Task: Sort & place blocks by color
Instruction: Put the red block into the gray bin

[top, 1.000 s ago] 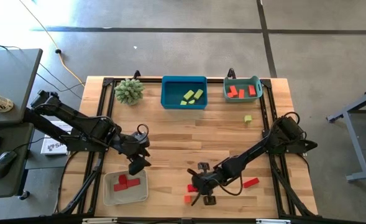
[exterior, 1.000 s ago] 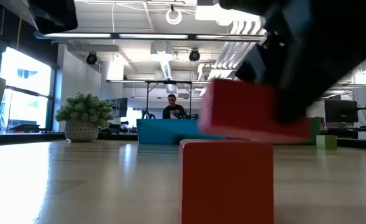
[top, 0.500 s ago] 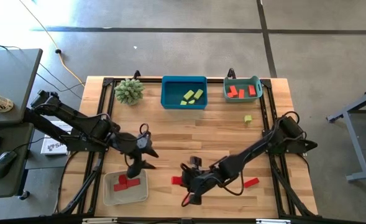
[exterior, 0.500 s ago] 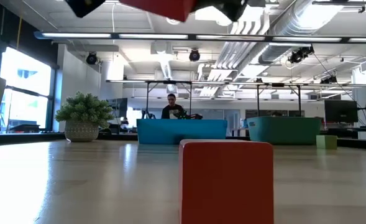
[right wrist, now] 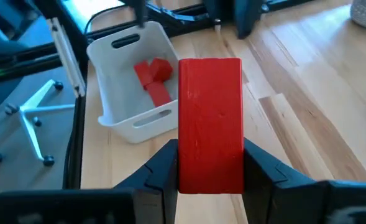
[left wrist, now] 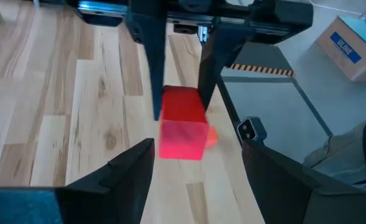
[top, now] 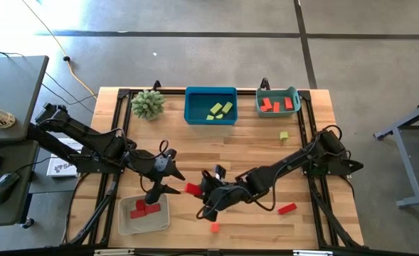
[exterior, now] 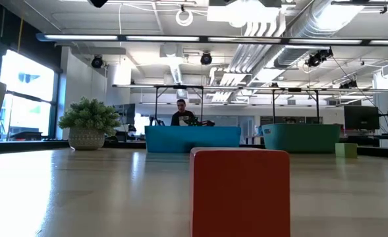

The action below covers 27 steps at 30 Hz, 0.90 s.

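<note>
Carrying red bar (top: 193, 189) left | right hand (top: 199, 192) clamped on it, nearer white tray (top: 124, 222) | left hand (top: 165, 181) apart

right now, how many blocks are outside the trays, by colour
red: 2, the held block and the bar
orange: 1, the orange cube
yellow-green: 1, the green cube
total: 4
</note>
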Tool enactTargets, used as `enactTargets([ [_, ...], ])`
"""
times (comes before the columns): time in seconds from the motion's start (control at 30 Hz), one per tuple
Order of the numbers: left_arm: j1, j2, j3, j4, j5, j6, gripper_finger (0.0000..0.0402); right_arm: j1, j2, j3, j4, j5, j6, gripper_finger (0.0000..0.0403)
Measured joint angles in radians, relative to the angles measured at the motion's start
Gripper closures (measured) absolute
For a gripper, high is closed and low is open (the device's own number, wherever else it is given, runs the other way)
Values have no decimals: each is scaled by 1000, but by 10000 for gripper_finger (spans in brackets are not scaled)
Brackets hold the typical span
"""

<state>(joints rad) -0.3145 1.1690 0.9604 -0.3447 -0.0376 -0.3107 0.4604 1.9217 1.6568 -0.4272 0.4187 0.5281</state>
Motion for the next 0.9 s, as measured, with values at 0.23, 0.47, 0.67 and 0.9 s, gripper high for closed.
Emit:
enactTargets([
  [0.23, 0, 0, 0, 0, -35, -14, 167, -17, 0, 0, 30, -8, 15, 299],
  [0.47, 0, 0, 0, -1, -38, -8, 167, -24, 0, 0, 89, -7, 15, 299],
  [0.67, 0, 0, 0, -1, -38, -8, 167, -36, 0, 0, 152, 0, 17, 299],
  [0.9, 0, 0, 0, 1, -62, 0, 168, -56, 0, 0, 156, -3, 73, 299],
])
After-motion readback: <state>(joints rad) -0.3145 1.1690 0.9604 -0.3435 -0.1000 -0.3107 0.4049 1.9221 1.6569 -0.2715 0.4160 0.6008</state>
